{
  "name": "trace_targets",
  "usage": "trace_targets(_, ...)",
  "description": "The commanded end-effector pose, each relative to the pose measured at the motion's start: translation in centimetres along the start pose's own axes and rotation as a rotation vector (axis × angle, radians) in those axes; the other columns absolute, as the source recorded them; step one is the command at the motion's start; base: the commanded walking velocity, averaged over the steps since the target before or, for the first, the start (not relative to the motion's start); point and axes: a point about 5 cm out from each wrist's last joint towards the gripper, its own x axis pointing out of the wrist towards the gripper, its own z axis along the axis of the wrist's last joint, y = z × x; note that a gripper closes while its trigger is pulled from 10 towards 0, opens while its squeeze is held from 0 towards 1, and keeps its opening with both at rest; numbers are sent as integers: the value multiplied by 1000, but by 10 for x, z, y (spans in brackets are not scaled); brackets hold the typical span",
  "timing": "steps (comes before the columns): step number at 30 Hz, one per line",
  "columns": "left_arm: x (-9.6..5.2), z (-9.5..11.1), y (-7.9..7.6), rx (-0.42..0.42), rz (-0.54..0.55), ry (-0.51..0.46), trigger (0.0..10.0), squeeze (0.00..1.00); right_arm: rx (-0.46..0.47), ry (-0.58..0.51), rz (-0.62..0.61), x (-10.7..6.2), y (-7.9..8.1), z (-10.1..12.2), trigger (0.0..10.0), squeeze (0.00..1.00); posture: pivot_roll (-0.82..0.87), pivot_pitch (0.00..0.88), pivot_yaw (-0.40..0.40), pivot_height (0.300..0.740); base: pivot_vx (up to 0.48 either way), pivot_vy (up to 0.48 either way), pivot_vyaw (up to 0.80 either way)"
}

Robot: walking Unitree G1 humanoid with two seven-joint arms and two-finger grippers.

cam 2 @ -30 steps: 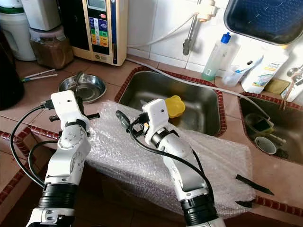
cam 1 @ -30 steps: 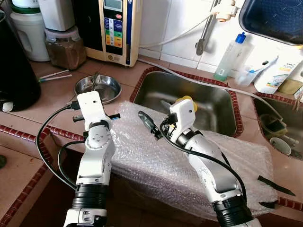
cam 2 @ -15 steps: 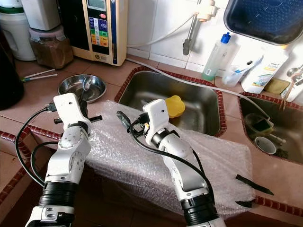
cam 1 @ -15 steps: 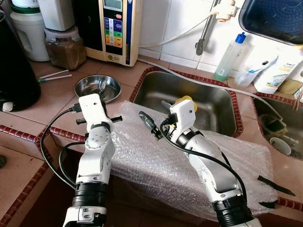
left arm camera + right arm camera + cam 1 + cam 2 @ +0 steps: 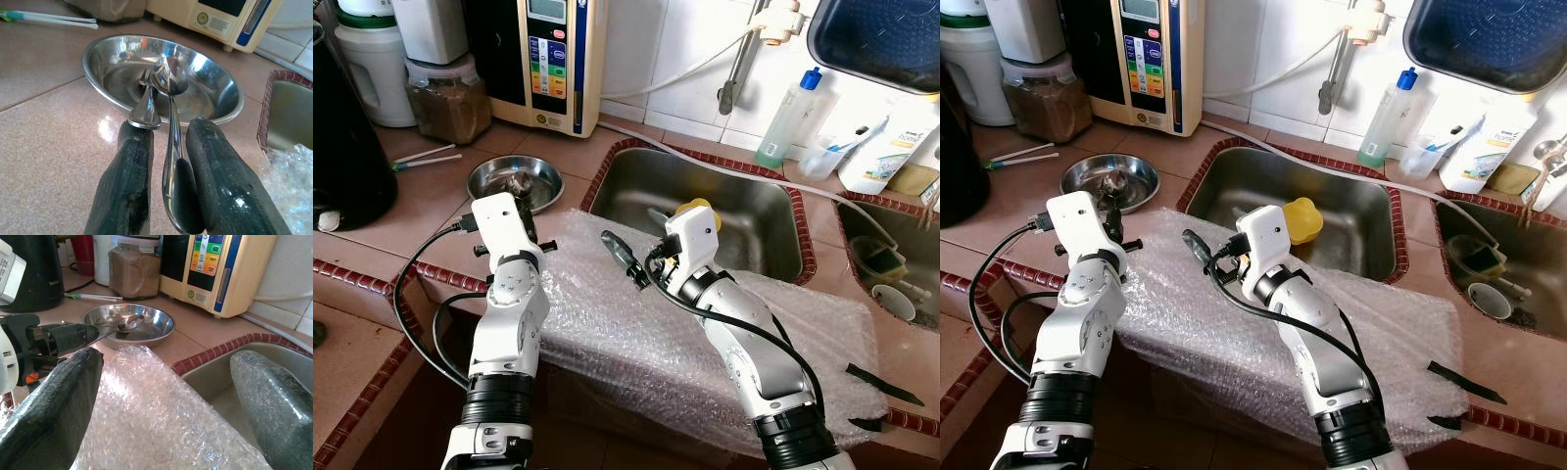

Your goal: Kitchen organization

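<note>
Spoon loose in partly open left claw, handle end cut off; right claw gapes wide over bubble wrap.

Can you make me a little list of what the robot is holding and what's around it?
left tool: partly open around a spoon, its end over the steel bowl
right tool: open, holding nothing, above the bubble wrap
sink: yellow cup inside
counter: white chopsticks beside the bowl
</note>
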Motion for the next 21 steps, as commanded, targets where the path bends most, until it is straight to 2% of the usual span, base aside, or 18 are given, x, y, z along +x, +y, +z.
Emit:
trace_targets(1, 1, 0, -6, -12, -20, 13, 10000, 0, -11, -9, -8, 0, -4, 3, 10000, 992, 77, 0, -116, 740, 0, 0, 0)
trace_targets(2, 1, 0, -6, -12, -20, 13, 10000, 0, -11, -9, -8, 0, -4, 3, 10000, 992, 77, 0, -116, 740, 0, 0, 0)
trace_targets(3, 0, 1, -6, -20, -23, 7, 0, 0, -12, -9, -7, 0, -4, 3, 10000, 988, 77, 0, -116, 740, 0, 0, 0)
trace_targets(15, -1, 5, -9, -24, -43, -20, 0, 0, -15, -13, -7, 1, -5, 4, 10000, 992, 78, 0, -114, 740, 0, 0, 0)
trace_targets(21, -3, 13, -9, 22, -34, -94, 0, 0, -14, -13, -9, 1, -5, 4, 10000, 992, 78, 0, -117, 740, 0, 0, 0)
